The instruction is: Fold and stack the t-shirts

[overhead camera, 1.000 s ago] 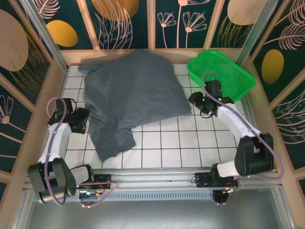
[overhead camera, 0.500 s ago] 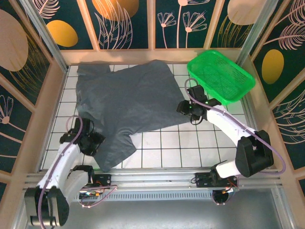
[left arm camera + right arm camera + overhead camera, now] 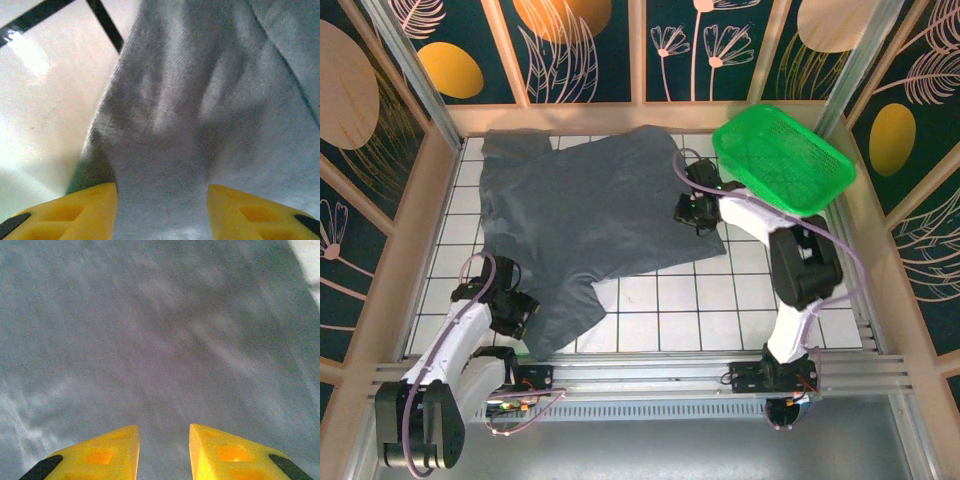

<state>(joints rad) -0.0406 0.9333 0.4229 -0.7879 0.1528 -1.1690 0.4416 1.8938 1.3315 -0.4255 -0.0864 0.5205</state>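
Mostly flat on leaf-walled tiled table (image 3: pixel 720 310): t-shirt (image 3: pixel 590 210); left fingers (image 3: pixel 85 210), right fingers (image 3: pixel 240 455) seemingly apart.

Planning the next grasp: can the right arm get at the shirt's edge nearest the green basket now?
Likely yes. The right gripper hovers over that edge of the t-shirt, jaws apart above flat cloth; the basket sits beside it, not in between.

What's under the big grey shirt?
White tiles show all around the shirt and run under its edges. Anything else beneath it, maybe another shirt, is covered by the cloth and cannot be seen.
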